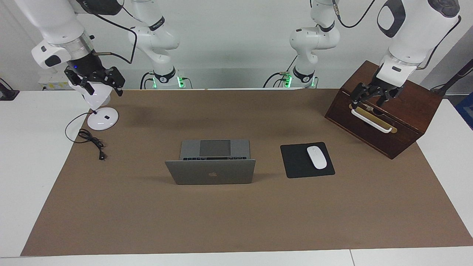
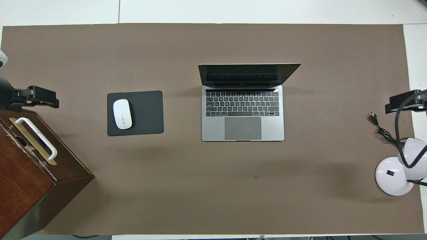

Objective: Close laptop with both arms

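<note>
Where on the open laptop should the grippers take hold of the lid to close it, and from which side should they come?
Probably the lid's free top edge, one gripper toward each corner, coming down from above. The laptop stands open, its lid nearly upright and hinged at the keyboard's edge farther from the robots, so pushing the top edge toward the robots should fold it shut.

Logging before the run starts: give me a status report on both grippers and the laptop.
Left gripper open over the wooden box; right gripper open over the desk lamp. Laptop open, untouched. Nothing in the way.
</note>
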Controlling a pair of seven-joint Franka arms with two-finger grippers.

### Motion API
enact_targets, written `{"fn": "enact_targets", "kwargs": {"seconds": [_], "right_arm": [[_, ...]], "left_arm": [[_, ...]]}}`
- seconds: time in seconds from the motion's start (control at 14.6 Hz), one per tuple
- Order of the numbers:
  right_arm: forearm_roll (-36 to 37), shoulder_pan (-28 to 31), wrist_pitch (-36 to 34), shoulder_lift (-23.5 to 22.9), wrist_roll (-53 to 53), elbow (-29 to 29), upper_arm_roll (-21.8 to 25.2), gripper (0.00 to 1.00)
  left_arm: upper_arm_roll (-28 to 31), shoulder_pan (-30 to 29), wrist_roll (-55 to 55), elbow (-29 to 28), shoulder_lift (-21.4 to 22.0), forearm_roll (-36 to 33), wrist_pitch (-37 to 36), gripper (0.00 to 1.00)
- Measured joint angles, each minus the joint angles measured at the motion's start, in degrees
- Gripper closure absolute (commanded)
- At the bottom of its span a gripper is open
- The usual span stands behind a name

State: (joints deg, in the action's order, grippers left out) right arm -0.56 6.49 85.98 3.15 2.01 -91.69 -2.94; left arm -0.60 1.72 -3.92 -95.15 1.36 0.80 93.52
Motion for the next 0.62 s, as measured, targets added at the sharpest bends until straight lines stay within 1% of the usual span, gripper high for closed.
{"fn": "enact_targets", "kwargs": {"seconds": [0.62], "right_arm": [[0.00,0.17,0.00,0.01,0.00,0.00,0.00,0.00]], "left_arm": [[-0.64,0.02,0.01,0.03,0.00,0.00,-0.05,0.00]]}}
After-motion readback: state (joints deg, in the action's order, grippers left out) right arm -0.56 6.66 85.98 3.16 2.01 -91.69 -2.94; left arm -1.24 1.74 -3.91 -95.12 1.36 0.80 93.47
